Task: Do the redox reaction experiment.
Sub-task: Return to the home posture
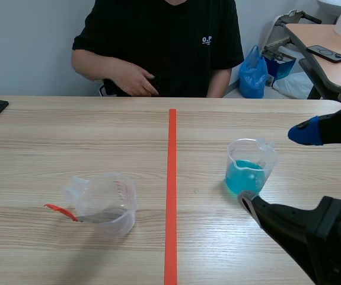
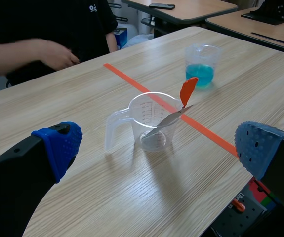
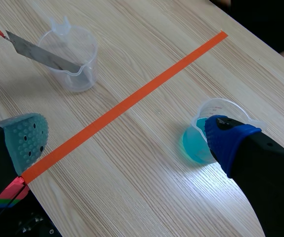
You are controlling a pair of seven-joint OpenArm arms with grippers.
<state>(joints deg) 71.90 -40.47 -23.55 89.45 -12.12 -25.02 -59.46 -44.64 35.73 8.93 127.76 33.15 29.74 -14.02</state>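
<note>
Clear plastic beaker (image 1: 250, 166), matt wood-grain table (image 1: 69, 136)

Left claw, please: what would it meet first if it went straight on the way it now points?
Most likely the clear measuring cup holding the orange-handled metal blade, standing straight ahead of the open left claw. The cup of blue liquid lies farther on, though depth is unclear.

Both grippers stand with fingers spread wide.
The left gripper (image 2: 157, 150) keeps its two blue pads (image 2: 58, 145) far apart; the right gripper (image 3: 126, 140) does likewise, one pad grey-green (image 3: 27, 140), the other blue (image 3: 228, 138), on thick black fingers.
</note>
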